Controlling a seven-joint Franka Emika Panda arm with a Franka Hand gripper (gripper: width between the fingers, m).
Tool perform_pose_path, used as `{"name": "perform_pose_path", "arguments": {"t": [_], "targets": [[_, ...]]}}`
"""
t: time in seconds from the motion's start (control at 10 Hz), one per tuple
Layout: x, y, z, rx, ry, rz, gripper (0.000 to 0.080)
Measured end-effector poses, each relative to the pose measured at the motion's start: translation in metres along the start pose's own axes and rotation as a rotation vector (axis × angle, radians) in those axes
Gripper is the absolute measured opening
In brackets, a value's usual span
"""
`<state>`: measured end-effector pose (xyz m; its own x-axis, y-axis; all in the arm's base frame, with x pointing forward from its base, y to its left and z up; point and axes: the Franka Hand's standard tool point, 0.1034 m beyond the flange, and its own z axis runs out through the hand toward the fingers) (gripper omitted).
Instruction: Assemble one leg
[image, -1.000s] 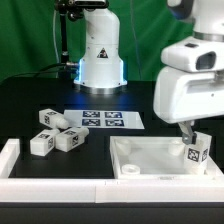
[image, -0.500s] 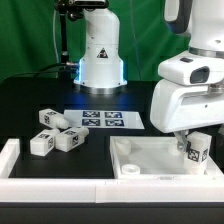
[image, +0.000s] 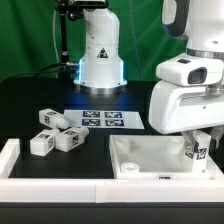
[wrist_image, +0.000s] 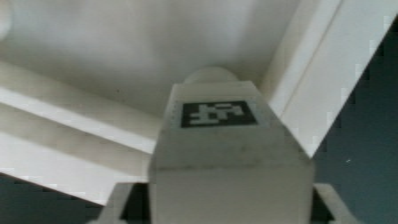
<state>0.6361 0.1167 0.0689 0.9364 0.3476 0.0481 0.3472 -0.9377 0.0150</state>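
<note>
My gripper (image: 198, 146) is shut on a leg (image: 199, 153), a stubby white block with a square tag on its face. I hold it upright over the corner of the large white rimmed panel (image: 150, 157) at the exterior view's right. In the wrist view the leg (wrist_image: 222, 130) fills the middle between my fingers (wrist_image: 125, 200), its rounded tip pointing at the panel's corner (wrist_image: 107, 60). Three more legs (image: 55, 132) lie loose on the black table at the exterior view's left.
The marker board (image: 102, 119) lies flat behind the loose legs. A white frame rail (image: 8, 160) runs along the table's front and left edge. The robot base (image: 100, 55) stands at the back.
My gripper has shifted slightly toward the exterior view's left, then lowered a little, and closed on the leg at the panel's right corner. The loose legs have not moved.
</note>
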Motion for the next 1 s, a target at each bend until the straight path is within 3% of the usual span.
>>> {"name": "perform_pose_path", "arguments": {"t": [0.2,0.3,0.6,0.8,0.9,1.0], "targets": [[0.005,0.005,0.0,-0.015,0.004,-0.077,0.0285],[0.008,0.003,0.0,-0.021,0.027,0.006,0.0285],[0.01,0.008,0.001,-0.017,0.052,0.482,0.0285],[0.01,0.016,0.001,-0.002,0.051,0.738,0.0286],[0.007,0.022,0.001,0.02,0.023,0.884,0.029],[0.006,0.025,0.001,0.002,0.025,0.89,0.029]]}}
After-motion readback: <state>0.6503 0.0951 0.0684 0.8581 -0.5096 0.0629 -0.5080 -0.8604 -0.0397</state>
